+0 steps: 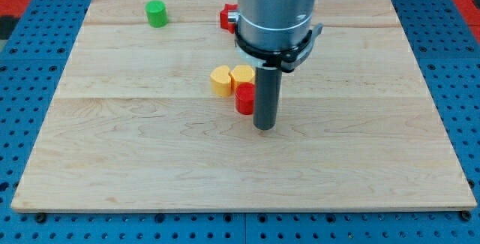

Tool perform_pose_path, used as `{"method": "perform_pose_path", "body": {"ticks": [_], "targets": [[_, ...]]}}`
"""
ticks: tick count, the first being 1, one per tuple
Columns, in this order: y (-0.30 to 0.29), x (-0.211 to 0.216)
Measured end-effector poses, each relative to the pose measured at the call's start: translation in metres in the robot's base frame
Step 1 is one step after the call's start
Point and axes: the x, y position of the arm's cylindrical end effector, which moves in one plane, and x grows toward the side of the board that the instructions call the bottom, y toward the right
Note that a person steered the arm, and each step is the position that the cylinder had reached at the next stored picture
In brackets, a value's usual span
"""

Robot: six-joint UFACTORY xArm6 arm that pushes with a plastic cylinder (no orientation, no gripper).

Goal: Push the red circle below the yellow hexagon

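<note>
So you've got the light wooden board [150, 161] sitting on a blue pegboard surface [30, 64], and there are no bins, trays or bowls in view, just loose blocks lying flat on the wood. The small red circle block [244, 98] is a bit above the board's middle, roughly halfway between the left and right edges. It's a round puck, so you can't really read a heading or a long axis off it; it just sits with its flat face up. It's touching the underside of the yellow hexagon block [242, 76], slightly toward the view's bottom of it, and a second yellow block [220, 81], kind of heart-shaped as far as you can tell, is pressed against the hexagon's left side. My tip [265, 128] is on the board just right of the red circle and a little lower than it; the dark rod's side looks like it's against the circle's right edge. There's no claw on this arm, only the rod, so nothing is open or closed and nothing is being held. Up near the top edge, toward the left corner, you'll see a green cylinder block [156, 13], and another red block [226, 17] peeks out from behind the arm's grey body [274, 7], shape too hidden to call.
</note>
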Motion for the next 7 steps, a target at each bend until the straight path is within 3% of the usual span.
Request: {"method": "perform_pose_path", "body": {"ticks": [7], "targets": [[-0.018,-0.018]]}}
